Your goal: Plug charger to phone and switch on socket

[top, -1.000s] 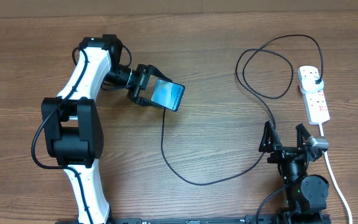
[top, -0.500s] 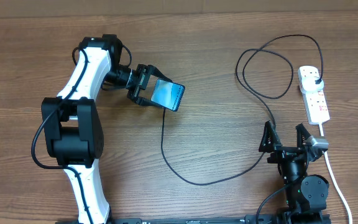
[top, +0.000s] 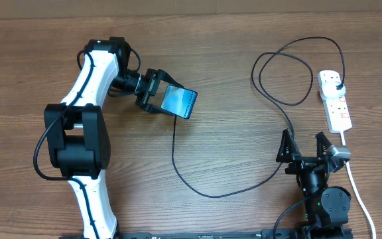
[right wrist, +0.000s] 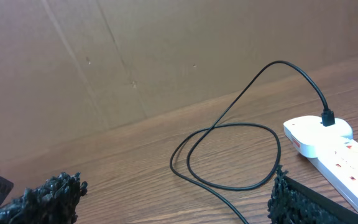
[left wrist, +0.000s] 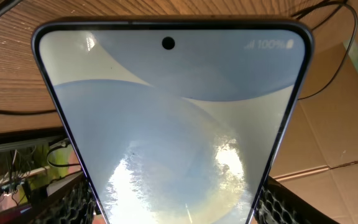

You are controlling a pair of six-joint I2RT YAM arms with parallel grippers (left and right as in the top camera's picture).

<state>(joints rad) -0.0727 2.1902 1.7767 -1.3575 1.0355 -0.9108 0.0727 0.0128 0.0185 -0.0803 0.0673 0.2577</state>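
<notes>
Nothing had moved since the second before: both arms and every object sat exactly where they had been. From my station I saw the left gripper (top: pixel 158 93) closed on one end of the phone (top: pixel 180 101), holding it tilted above the table (top: pixel 217 53) with its lit screen filling the left wrist view. The right gripper (top: pixel 304 147) stood wide open and empty, low on the right, near the socket (top: pixel 337 103) but not touching it.

The charger (top: pixel 173 143) had its plug seated in the far end of the socket, and its cable looped across the wood and rose to the phone's lower edge. I could not tell whether the tip was fully home. I judged the plugging-in done or nearly so, with the socket switch left to press; its on or off position was too small to read.
</notes>
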